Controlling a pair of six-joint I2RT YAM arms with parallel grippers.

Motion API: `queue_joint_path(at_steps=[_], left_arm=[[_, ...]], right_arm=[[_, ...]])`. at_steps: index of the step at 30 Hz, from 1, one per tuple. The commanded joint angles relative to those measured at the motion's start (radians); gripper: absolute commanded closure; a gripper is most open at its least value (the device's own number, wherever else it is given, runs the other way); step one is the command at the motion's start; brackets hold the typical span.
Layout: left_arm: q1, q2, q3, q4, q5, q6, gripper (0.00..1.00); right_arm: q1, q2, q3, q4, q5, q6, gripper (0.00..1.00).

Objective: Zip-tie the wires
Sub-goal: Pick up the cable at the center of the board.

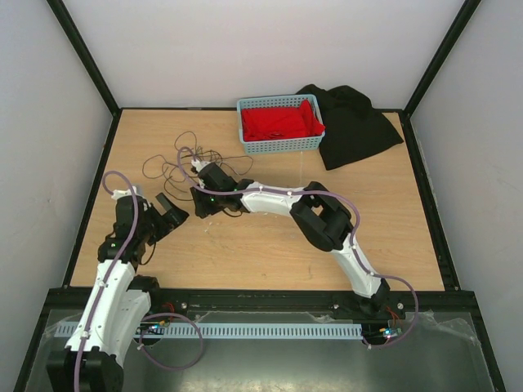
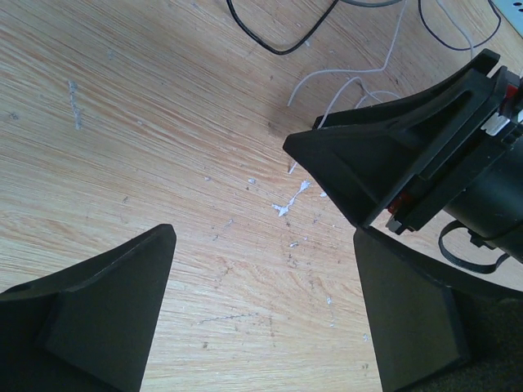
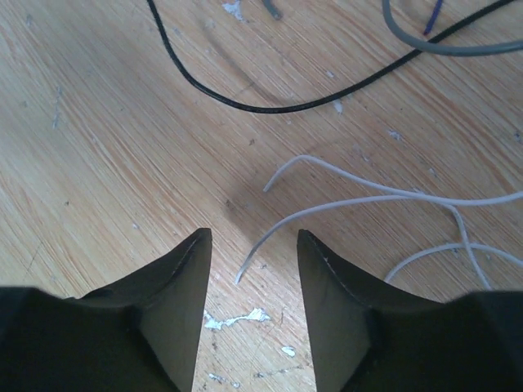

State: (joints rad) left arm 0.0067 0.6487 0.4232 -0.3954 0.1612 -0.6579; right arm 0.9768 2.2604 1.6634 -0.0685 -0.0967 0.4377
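Wooden counter (image 1: 270, 253): right gripper (image 3: 253, 233), half-narrowed and empty, poised at the end of a whitish wire (image 3: 368, 198), likely to pinch it; left gripper (image 2: 261, 233) wide.

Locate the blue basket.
Top view: the blue basket sits at the table's far edge, just right of centre, beside the black cloth, right of the wires.

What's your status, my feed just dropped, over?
Left gripper open, empty, over bare wooden table. Right gripper open, thin whitish wire end between its fingers. White plastic zip tie not spotted. Nothing blocking.
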Motion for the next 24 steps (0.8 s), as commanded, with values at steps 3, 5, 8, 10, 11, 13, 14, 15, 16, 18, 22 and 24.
queue_joint_path(at_steps=[3,5,8,10,11,13,14,15,16,18,22,24], left_arm=[[0.017,0.001,0.011,0.001,0.024,0.023,0.10],[0.022,0.006,0.023,0.002,0.031,0.041,0.11],[0.028,0.021,0.050,0.003,0.053,0.100,0.12],[0.029,0.038,0.075,0.003,0.071,0.141,0.12],[0.030,0.049,0.086,0.002,0.083,0.159,0.12],[0.031,0.075,0.109,0.002,0.113,0.192,0.13],[0.031,0.089,0.120,0.002,0.128,0.202,0.13],[0.030,0.104,0.130,0.002,0.137,0.209,0.13],[0.030,0.116,0.139,0.002,0.148,0.216,0.14],[0.022,0.147,0.156,0.004,0.164,0.227,0.20],[-0.042,0.242,0.206,0.010,0.131,0.249,0.26],[-0.092,0.293,0.219,0.033,0.079,0.254,0.28]], right_arm=[[0.006,0.017,0.010,0.003,0.059,-0.004,0.58],[0.007,0.005,-0.003,0.003,0.076,-0.016,0.67],[0.007,-0.028,-0.028,0.003,0.081,-0.045,0.83],[0.005,-0.064,-0.057,0.003,0.058,-0.061,0.96],[0.003,-0.092,-0.077,0.003,0.042,-0.066,1.00],[-0.002,-0.168,-0.135,0.003,0.021,-0.078,1.00],[-0.006,-0.209,-0.167,0.003,0.016,-0.084,1.00],[-0.009,-0.247,-0.197,0.003,0.010,-0.090,1.00],[-0.017,-0.290,-0.232,0.001,0.005,-0.093,1.00],[-0.037,-0.364,-0.294,-0.021,0.001,-0.093,1.00],[-0.093,-0.478,-0.422,-0.068,-0.036,-0.098,1.00],[-0.115,-0.521,-0.474,-0.079,-0.054,-0.109,1.00]])
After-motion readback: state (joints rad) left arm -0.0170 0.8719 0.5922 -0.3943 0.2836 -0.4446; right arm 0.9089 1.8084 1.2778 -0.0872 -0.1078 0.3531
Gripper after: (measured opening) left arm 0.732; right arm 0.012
